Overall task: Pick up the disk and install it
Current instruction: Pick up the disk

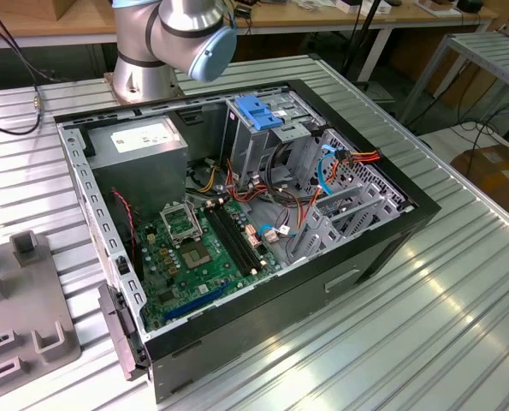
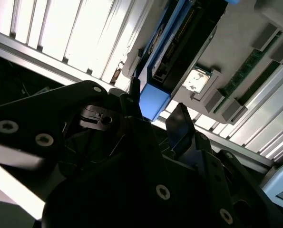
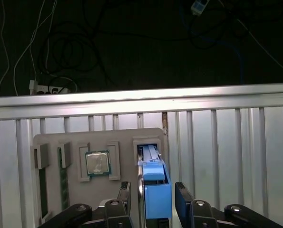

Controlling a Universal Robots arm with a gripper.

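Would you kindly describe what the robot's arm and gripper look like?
The arm is silver-grey, with rounded joints and a light-blue cap. The gripper is black, with two flat fingers on linkages dotted with silvery screws.

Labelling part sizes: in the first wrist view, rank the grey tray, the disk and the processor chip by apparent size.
Largest: grey tray.
Next: disk, which stands on edge nearer the camera, so it may look oversized.
Smallest: processor chip.

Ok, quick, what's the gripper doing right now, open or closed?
Gripper: open, one finger on either side of the disk, not clamped on it.
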